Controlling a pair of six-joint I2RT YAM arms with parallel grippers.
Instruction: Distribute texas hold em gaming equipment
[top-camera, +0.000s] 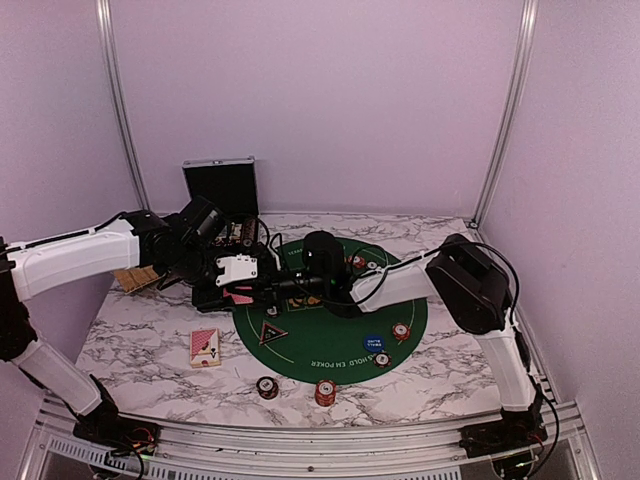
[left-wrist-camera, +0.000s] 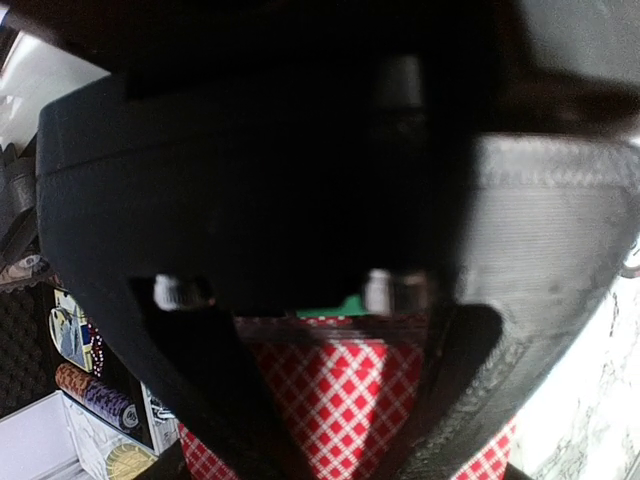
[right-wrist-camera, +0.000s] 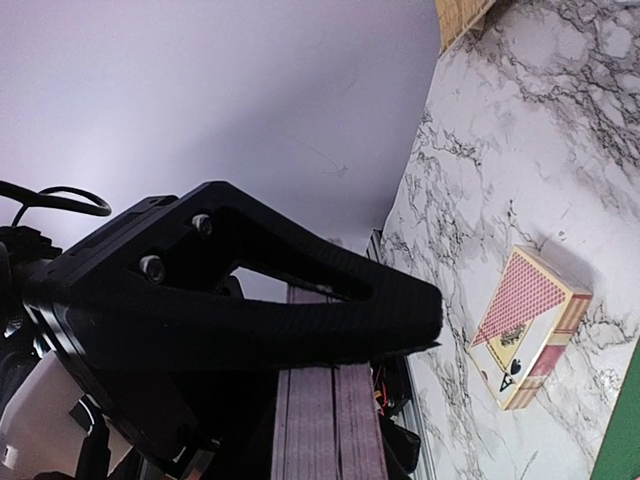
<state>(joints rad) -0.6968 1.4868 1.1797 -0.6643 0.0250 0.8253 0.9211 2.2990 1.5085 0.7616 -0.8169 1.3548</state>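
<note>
Red-checked card deck sits clamped in left tool, over the green mat at its left rim. Right tool lies against the deck's edge — clamped or not, cannot tell. Risk: opposing pulls fan or spill cards onto the counter.

A silver case was set open at the back left of the white marbled table, its black-lined lid raised upright. A round green felt mat was laid at the table's middle. A woven tan object was seen near the left edge.
</note>
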